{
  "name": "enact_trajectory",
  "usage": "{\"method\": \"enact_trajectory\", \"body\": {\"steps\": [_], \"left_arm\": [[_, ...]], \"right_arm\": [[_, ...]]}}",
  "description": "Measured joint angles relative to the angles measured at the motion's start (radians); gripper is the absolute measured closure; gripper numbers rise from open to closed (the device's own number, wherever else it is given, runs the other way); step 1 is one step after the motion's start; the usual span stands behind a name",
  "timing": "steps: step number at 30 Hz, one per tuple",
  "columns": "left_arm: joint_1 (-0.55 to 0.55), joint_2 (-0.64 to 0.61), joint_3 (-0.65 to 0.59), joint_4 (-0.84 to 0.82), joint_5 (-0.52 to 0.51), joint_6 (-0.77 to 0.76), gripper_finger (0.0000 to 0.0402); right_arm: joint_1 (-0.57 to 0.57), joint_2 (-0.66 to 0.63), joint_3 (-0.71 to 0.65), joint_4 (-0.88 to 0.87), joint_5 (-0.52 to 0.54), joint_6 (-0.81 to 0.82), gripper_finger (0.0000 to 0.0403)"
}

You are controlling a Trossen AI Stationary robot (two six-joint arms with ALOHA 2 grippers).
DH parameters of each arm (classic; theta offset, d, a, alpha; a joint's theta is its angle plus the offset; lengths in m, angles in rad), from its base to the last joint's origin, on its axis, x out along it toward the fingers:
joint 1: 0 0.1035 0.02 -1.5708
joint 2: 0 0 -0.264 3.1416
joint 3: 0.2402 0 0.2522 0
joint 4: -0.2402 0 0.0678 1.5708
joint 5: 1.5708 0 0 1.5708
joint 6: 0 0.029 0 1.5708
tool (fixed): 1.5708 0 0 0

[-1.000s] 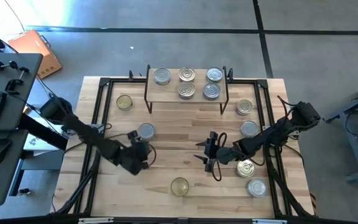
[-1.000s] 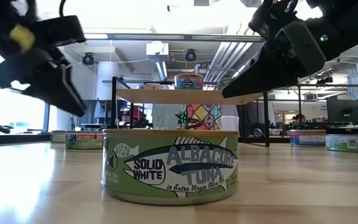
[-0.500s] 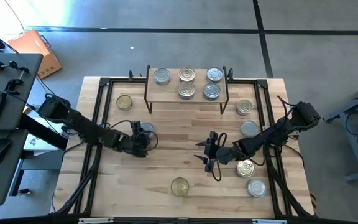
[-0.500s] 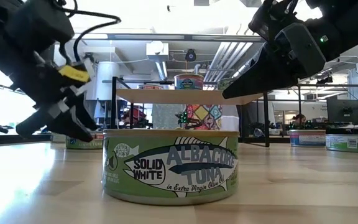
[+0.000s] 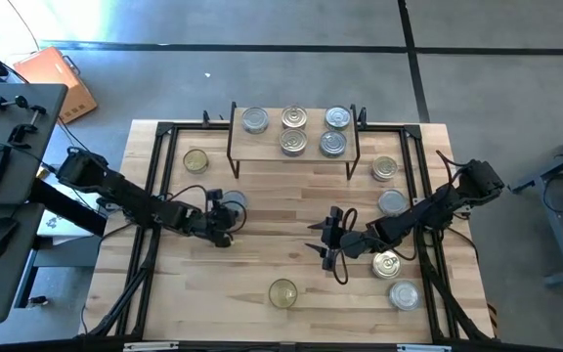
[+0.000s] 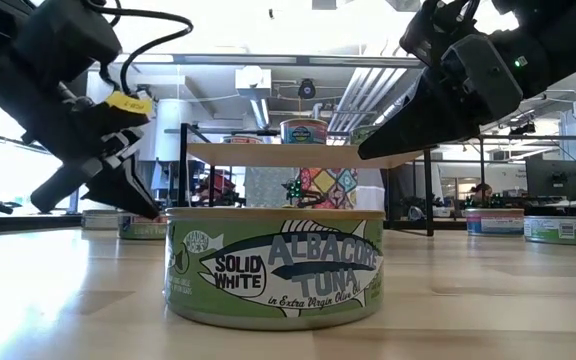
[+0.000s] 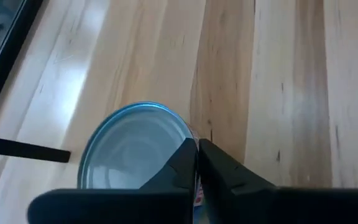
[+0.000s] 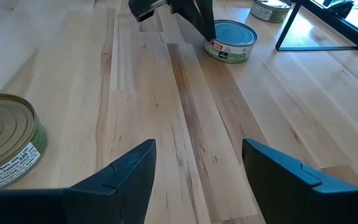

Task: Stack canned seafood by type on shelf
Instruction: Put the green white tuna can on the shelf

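Five tins upright on shelf

Blue-topped tin partly hidden behind left tool, gold-lidded tin cut off at frame edge

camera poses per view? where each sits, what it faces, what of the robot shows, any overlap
High: overhead, straight down; both arms, shelf.
Low: tabletop level, facing the albacore tuna tin; both arms come in from above.
Left wrist: looks down on the blue-rimmed tin; left claw shut beside it.
Right wrist: across the table; open right claw.
Shared: the right wrist also sees that tin.
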Motion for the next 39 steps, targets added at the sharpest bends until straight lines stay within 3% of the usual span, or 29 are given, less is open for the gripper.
{"method": "enact_trajectory", "body": {"steps": [10,23,26,29,32,39], "left_arm": [[-0.104,0.009,0.122,-0.036,0.111,0.022,0.0401],[-0.170,0.008,0.265,-0.051,0.059,0.099,0.0401],[-0.172,0.007,0.268,-0.049,0.055,0.104,0.0401],[-0.171,0.007,0.268,-0.047,0.052,0.099,0.0401],[-0.170,0.007,0.268,-0.045,0.048,0.098,0.0401],[-0.168,0.006,0.268,-0.044,0.048,0.070,0.0401]], "right_arm": [[0.002,0.000,0.000,0.000,0.000,0.000,0.0171],[0.002,0.001,0.000,0.010,-0.003,-0.009,0.0171],[-0.005,0.023,0.000,0.082,-0.059,-0.110,0.0171],[-0.014,0.087,0.018,0.154,-0.131,-0.343,0.0171],[-0.030,0.179,0.092,0.173,-0.126,-0.522,0.0171],[-0.113,0.324,0.325,0.032,-0.159,-0.637,0.0171]]}}
